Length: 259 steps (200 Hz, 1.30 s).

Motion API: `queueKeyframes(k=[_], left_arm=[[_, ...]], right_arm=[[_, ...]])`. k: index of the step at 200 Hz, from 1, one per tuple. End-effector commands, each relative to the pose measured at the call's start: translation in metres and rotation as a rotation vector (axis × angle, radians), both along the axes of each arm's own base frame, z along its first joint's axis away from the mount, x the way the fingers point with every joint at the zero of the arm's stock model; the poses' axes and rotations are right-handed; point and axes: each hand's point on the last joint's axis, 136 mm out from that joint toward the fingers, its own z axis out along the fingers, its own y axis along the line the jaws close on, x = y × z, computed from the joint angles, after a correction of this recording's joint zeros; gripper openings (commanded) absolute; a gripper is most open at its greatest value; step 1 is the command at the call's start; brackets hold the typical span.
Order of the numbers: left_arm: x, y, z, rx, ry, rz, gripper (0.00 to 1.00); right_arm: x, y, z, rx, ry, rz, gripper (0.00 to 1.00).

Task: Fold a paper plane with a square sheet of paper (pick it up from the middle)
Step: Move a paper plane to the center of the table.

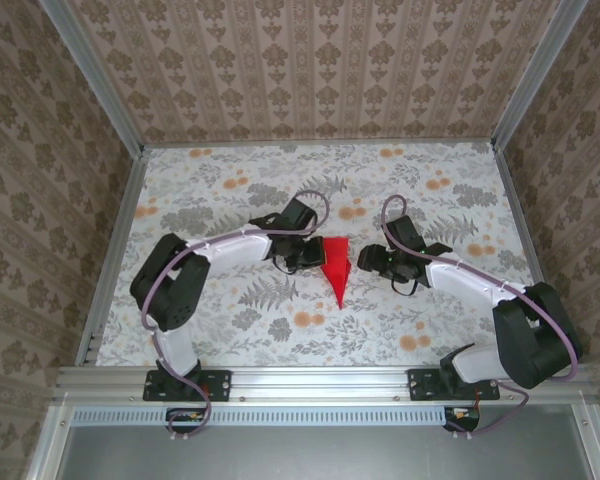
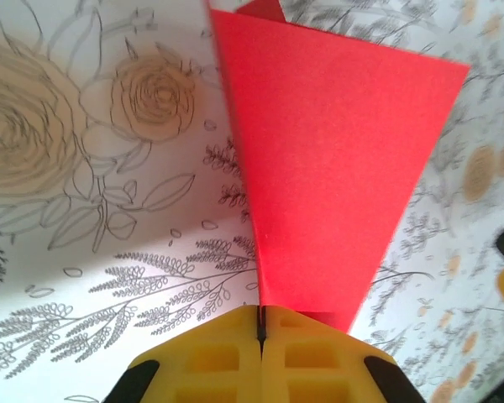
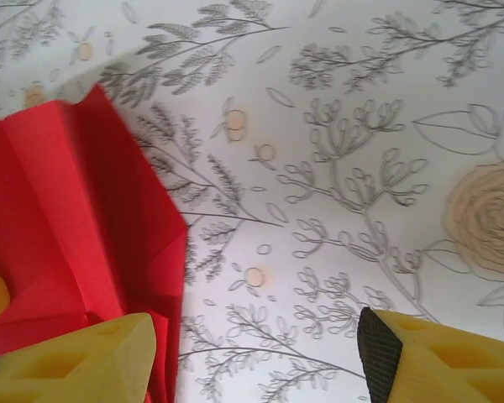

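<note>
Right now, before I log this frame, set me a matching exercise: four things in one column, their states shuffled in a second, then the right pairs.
Things:
1. left gripper
2. right gripper
3. red paper
4. table

States:
A. covered in a floral print
B. folded to a point
C. open, gripping nothing
D. shut on the red paper's edge

Pairs: 1-D, 2-C, 3-B, 4-A

The paper plane (image 1: 335,266) is bright red, the table (image 1: 242,322) white with grey-and-orange florals.
</note>
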Motion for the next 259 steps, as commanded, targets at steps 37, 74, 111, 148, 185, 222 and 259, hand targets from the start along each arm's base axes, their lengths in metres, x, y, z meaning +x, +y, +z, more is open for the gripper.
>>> queueKeyframes(k=[37, 74, 111, 148, 185, 222, 259], left_arm=[[0.008, -0.009, 0.044, -0.249, -0.174, -0.115, 0.00], [0.012, 0.000, 0.016, -0.274, -0.110, -0.073, 0.00], [0.015, 0.020, -0.008, -0.223, -0.081, -0.020, 0.00], [0.011, 0.040, -0.016, -0.174, -0.082, -0.004, 0.00], [0.005, 0.062, -0.016, -0.124, -0.089, 0.000, 0.00], [0.002, 0.067, -0.011, -0.127, -0.097, -0.015, 0.00], [0.002, 0.067, -0.021, -0.118, -0.079, -0.014, 0.00]], right_arm=[[0.006, 0.048, 0.036, 0.182, -0.132, 0.153, 0.67], [0.002, 0.065, 0.034, 0.148, -0.150, 0.216, 0.67], [0.000, 0.080, 0.017, 0.077, -0.104, 0.256, 0.65], [0.002, 0.098, 0.015, 0.042, -0.092, 0.304, 0.63], [0.003, 0.106, 0.010, -0.004, -0.071, 0.323, 0.62], [0.001, 0.121, 0.011, 0.000, -0.071, 0.367, 0.62], [-0.003, 0.135, 0.011, -0.018, -0.071, 0.410, 0.59]])
